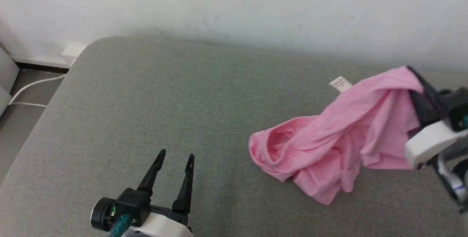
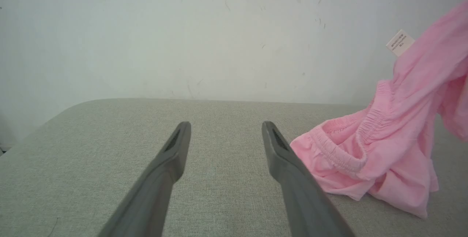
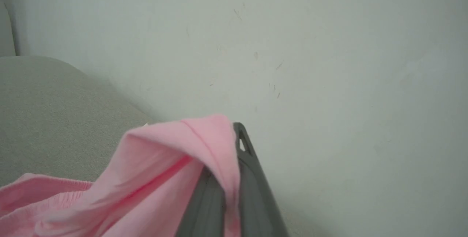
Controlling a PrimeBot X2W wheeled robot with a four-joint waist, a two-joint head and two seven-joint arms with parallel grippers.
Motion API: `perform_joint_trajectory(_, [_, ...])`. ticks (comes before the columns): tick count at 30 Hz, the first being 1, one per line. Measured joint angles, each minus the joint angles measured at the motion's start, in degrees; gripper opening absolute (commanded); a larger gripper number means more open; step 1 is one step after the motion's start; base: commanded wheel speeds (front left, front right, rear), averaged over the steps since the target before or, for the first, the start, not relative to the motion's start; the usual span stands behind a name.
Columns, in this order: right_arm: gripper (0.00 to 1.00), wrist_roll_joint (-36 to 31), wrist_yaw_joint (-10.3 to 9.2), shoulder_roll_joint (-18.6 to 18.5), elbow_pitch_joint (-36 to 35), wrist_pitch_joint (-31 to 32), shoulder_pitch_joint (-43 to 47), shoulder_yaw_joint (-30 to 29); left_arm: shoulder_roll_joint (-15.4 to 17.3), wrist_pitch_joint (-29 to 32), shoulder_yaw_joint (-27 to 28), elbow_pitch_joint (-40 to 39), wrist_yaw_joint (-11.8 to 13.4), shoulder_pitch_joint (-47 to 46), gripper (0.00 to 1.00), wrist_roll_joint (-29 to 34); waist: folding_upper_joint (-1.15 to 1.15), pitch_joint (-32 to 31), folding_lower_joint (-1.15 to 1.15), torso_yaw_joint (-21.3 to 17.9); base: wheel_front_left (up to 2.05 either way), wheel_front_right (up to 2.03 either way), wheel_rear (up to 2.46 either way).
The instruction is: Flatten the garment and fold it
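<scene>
Fingers on our right gripper are clamped on the garment, bunched at 3 o'clock on the grey cushion, left gripper spread empty at 7 o'clock, so we reckon we're flattening and next it probably grabs the waistband.

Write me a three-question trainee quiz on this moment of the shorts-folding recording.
1. True or false: the left gripper grips the pink shorts.
2. The right gripper is: A open and empty; B shut on a raised part of the shorts; C shut on nothing.
3. Fill in: the shorts' lower part lies bunched on a grey ___.
Key: 1 false, it is open and apart from them. 2 B. 3 cushion.
</scene>
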Motion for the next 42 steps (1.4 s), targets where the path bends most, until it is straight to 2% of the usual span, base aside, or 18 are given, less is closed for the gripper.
perform_joint_trajectory(4, [0.0,1.0,0.01,-5.3,6.8,2.3,-7.5,0.5,-0.2,0.0,-0.9,0.2,-0.4,-1.0,1.0,-0.1,0.0,1.3,0.0,0.7,0.0,0.0,0.0])
perform_joint_trajectory(7, [0.0,1.3,0.02,-7.5,14.0,3.1,-13.4,1.0,-0.3,0.0,-1.7,0.6,-0.4,-2.1,1.0,-0.3,0.0,2.9,0.0,1.6,0.0,0.0,0.0])
perform_joint_trajectory(13, [0.0,-1.0,0.03,-8.4,30.1,3.4,-22.6,2.4,-0.5,0.0,-3.2,1.4,-0.4,-4.3,1.0,-1.0,0.0,7.1,0.01,4.2,0.0,0.0,0.0])
perform_joint_trajectory(14, [0.25,-1.4,0.03,-8.3,32.6,2.9,-23.7,2.9,-0.6,0.0,-3.5,1.4,-0.5,-4.8,1.0,-1.1,0.0,7.7,0.01,4.6,0.0,0.0,0.0])
perform_joint_trajectory(15, [0.46,-2.0,0.03,-8.1,35.0,2.5,-24.5,3.2,-0.6,0.0,-3.6,1.4,-0.5,-5.3,1.0,-1.3,0.0,8.4,0.01,5.0,0.0,0.0,0.0])
perform_joint_trajectory(16, [1.0,-2.8,0.03,-7.9,37.3,2.1,-25.3,3.4,-0.6,0.0,-3.7,1.4,-0.5,-5.7,1.0,-1.3,0.0,9.0,0.02,5.4,0.0,0.0,0.0])
perform_joint_trajectory(22, [1.0,-4.3,0.03,-5.1,48.8,0.3,-27.9,4.2,-0.6,0.0,-4.0,1.8,-0.5,-7.4,1.0,-1.9,0.0,11.7,0.02,7.3,0.0,0.0,0.0])
perform_joint_trajectory(29, [1.0,-2.8,0.03,-2.9,53.4,-5.9,-30.7,5.7,-0.6,0.0,-3.2,1.8,-0.4,-7.7,1.0,-2.7,0.0,11.1,0.01,6.6,0.0,0.0,0.0])
perform_joint_trajectory(35, [1.0,0.8,0.03,-1.8,51.7,-11.4,-30.3,6.4,-0.7,0.0,-1.3,1.1,-0.4,-7.3,1.0,-3.2,0.0,8.5,0.0,3.9,0.0,0.0,0.0])
perform_joint_trajectory(42, [1.0,5.7,0.03,0.2,40.6,-17.2,-22.3,4.1,-0.7,0.0,1.2,-0.6,-0.4,-5.7,1.0,-4.0,0.0,5.3,-0.01,-0.8,0.0,0.0,0.0])
